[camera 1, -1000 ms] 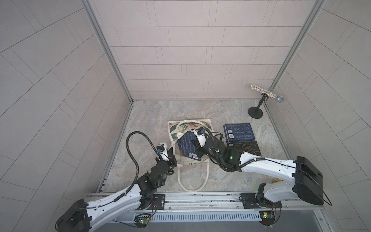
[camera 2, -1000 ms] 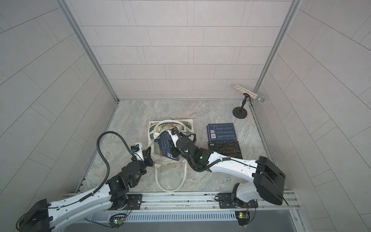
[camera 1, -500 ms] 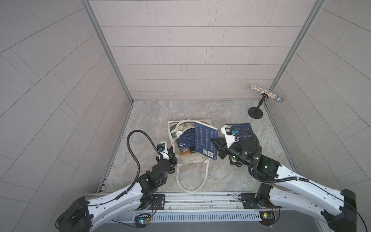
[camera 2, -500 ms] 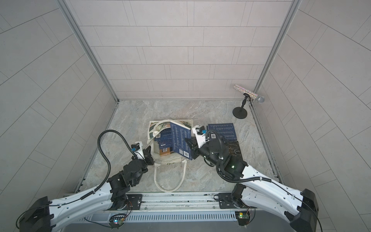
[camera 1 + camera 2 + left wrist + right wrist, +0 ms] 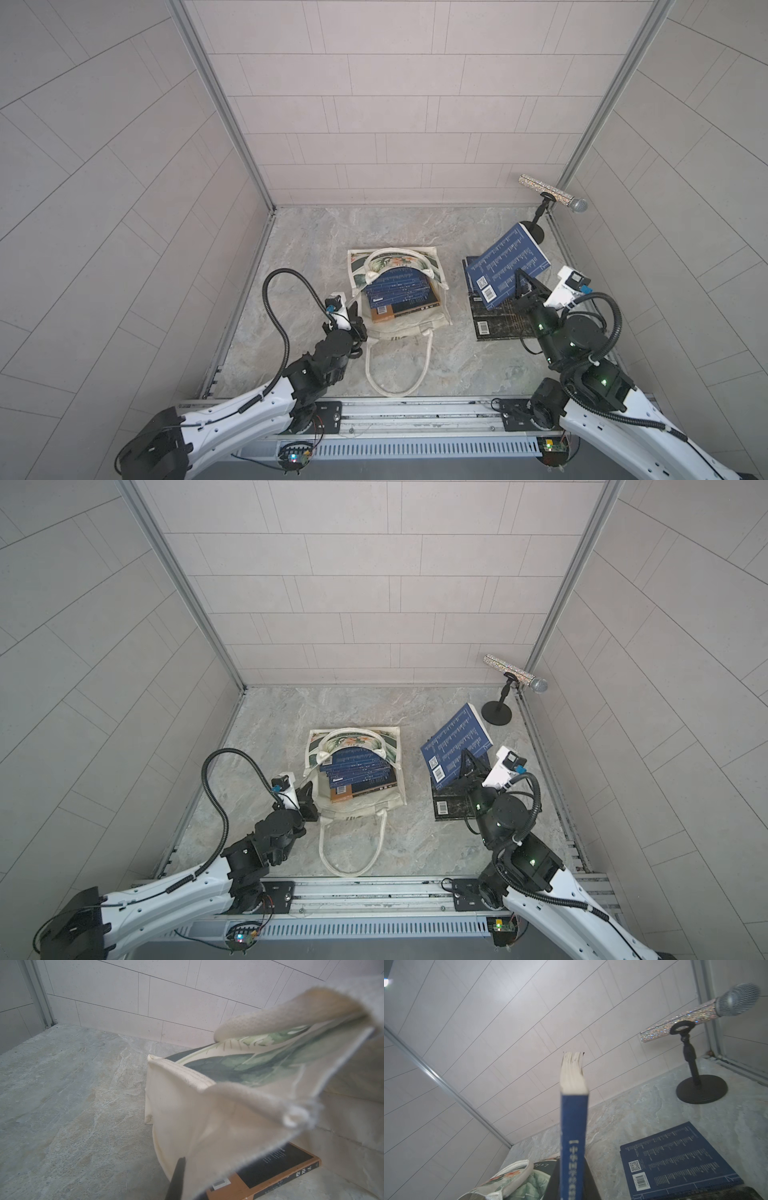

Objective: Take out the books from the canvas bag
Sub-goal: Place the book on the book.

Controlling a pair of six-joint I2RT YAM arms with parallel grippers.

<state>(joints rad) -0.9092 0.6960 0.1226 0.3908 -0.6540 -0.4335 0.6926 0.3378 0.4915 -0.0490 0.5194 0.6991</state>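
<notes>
The right gripper [image 5: 524, 286] clamps a tilted navy book [image 5: 505, 266], Chinese lettering on its spine, above two barcoded flat books [image 5: 498, 328], with open floor [image 5: 457, 353] beside. The left gripper [image 5: 355, 318] pinches the rim of the canvas bag [image 5: 409, 328]. The stacked books [image 5: 399, 291] lie inside, just beyond.

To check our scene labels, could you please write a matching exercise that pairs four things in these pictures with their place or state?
Things:
1. lifted navy book
2. orange-brown and black book
3. microphone
4. canvas bag

Places or states:
A. on a stand in the far corner
B. edge pinched by the shut left gripper
C. lying in the bag's mouth under navy books
D. held tilted in the air by the right gripper

Pairs: 1-D, 2-C, 3-A, 4-B.
</notes>
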